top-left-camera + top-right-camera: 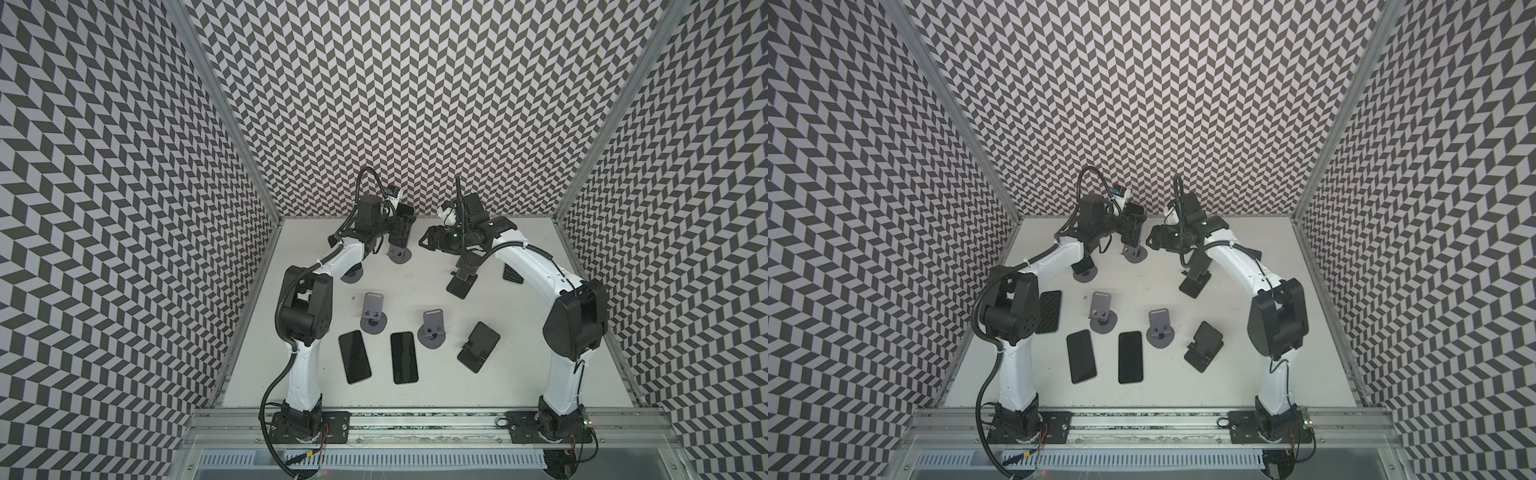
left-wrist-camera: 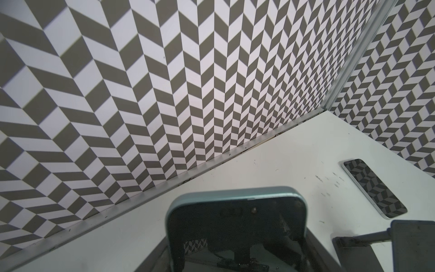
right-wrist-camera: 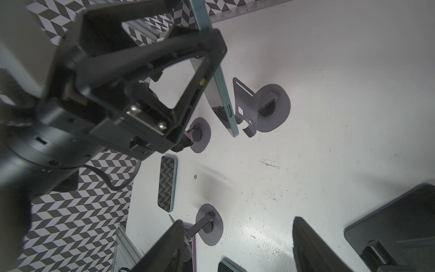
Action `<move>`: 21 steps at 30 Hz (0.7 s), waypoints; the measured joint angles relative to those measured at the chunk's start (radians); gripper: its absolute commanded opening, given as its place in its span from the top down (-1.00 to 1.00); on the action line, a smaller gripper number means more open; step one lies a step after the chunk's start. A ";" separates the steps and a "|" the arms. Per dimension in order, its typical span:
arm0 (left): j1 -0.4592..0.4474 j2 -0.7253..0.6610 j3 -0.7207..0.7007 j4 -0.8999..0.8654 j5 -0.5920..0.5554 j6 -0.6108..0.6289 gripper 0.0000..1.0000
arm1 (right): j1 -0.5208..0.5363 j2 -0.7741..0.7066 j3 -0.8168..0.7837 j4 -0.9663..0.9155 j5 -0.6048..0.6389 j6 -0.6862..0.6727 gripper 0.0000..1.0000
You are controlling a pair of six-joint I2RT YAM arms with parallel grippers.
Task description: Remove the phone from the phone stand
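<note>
The teal-edged phone [image 3: 224,99] is nearly upright, its lower end just beside the grey disc-based phone stand [image 3: 280,110].

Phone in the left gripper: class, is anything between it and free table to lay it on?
Only the grey stand, right beside the phone's lower end; past it, bare table shows.

We see the left arm [image 1: 305,374] and the right arm [image 1: 561,374] built alike: glossy white tapered links between bulky matte black joint housings [image 1: 577,324], each mounted on a black base plate [image 1: 336,422] with silver screws. A black corrugated cable [image 1: 279,305] runs along the left arm, thin red wires [image 1: 325,434] trail at its base, a small green light [image 1: 587,423] glows at the right base, and the right gripper [image 3: 237,221] has matte black, wedge-shaped fingers
</note>
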 measured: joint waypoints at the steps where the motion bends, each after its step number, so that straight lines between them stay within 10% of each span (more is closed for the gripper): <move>1: 0.000 -0.008 -0.001 0.000 0.002 0.000 -0.29 | 0.002 0.000 0.001 0.000 0.000 0.001 -0.40; 21: -0.006 -0.180 -0.162 -0.034 0.025 -0.003 -0.28 | 0.058 -0.026 -0.013 0.000 0.008 0.028 -0.40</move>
